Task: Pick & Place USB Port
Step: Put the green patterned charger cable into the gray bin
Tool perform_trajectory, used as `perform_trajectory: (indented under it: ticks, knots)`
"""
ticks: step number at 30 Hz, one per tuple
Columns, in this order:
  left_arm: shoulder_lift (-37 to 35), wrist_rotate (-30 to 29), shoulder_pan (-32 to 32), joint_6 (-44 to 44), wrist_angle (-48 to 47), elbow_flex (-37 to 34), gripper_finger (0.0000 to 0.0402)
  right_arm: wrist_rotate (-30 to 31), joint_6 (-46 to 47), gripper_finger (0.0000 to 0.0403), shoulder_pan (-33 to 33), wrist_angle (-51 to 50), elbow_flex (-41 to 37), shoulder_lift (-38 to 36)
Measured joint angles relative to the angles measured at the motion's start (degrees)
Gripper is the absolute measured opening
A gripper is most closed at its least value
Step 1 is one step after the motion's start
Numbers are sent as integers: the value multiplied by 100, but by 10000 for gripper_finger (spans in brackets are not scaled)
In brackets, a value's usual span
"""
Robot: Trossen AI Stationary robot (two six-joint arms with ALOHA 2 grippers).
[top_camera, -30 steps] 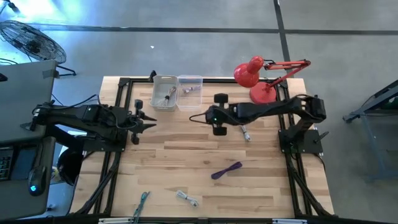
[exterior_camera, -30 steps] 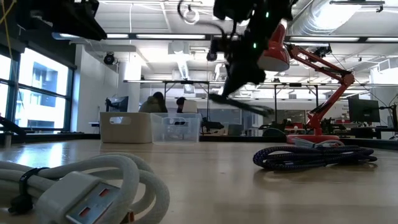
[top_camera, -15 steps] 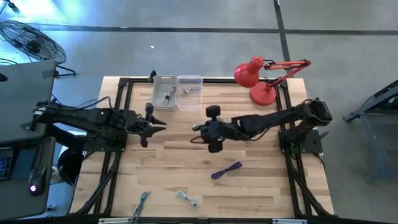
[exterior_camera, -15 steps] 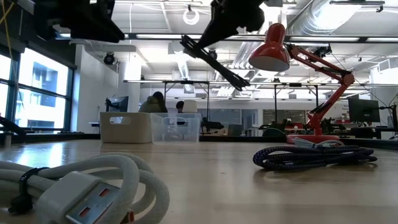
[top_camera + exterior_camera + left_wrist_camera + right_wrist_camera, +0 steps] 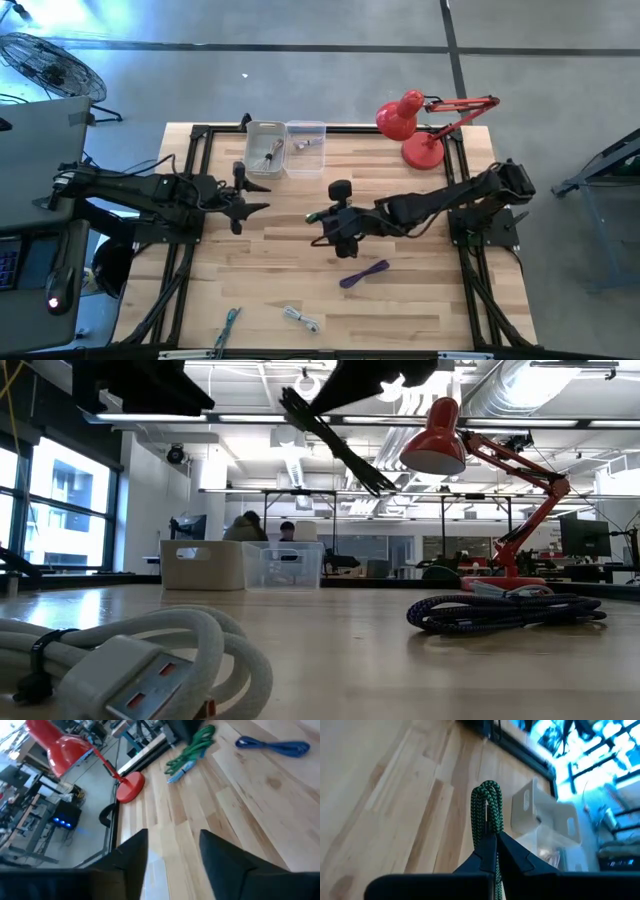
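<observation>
My right gripper (image 5: 318, 217) hangs over the middle of the table, shut on a green-and-black braided cable (image 5: 487, 810). The left wrist view shows that green cable bundle (image 5: 192, 751) under the dark right gripper. Whether it touches the table I cannot tell. In the low view the right gripper (image 5: 335, 440) is high above the tabletop. My left gripper (image 5: 262, 206) is open and holds nothing. It hovers left of centre, pointing at the right gripper, and its fingers (image 5: 132, 850) frame bare wood. My right gripper pinches the coiled cable between its two fingers just below the folded loop end (image 5: 489, 827). Several strands lie side by side in the pinch. The loop sticks out past the fingertips, and the fingers lie along the bundle. The bundle's remaining length is hidden behind the fingers in the wrist view.
A purple cable (image 5: 363, 272) lies toward the near edge, with a white cable (image 5: 300, 319) and a teal cable (image 5: 230, 325) at the near edge. A white bin (image 5: 265, 150) and a clear bin (image 5: 305, 135) stand at the far edge. A red desk lamp (image 5: 415, 125) is at the far right.
My right gripper has moved from beside the bins toward the table's left and near edge, to the middle, staying shut, and now shows higher in the low view. My left gripper has moved a little to the right, toward the table's middle.
</observation>
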Motion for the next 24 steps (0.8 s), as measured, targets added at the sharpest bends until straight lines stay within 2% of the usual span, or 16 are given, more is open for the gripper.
perform_trajectory:
  ticks: [3,7,12,20,24]
  knots:
    - [2,4,0,-12,113,0,205,-37,-376,0,59,462,0,0]
    - [50,99,0,-135,374,0,215,-408,-773,0,68,1192,0,0]
    - [469,814,-2,-210,1015,0,216,-818,-1278,0,7,1849,0,4]
    - [1341,1234,0,-206,1645,-7,216,-1427,-1497,0,-17,2093,0,13]
    - [1647,1258,0,-61,1976,-7,216,-1471,-1493,0,-19,2099,0,13]
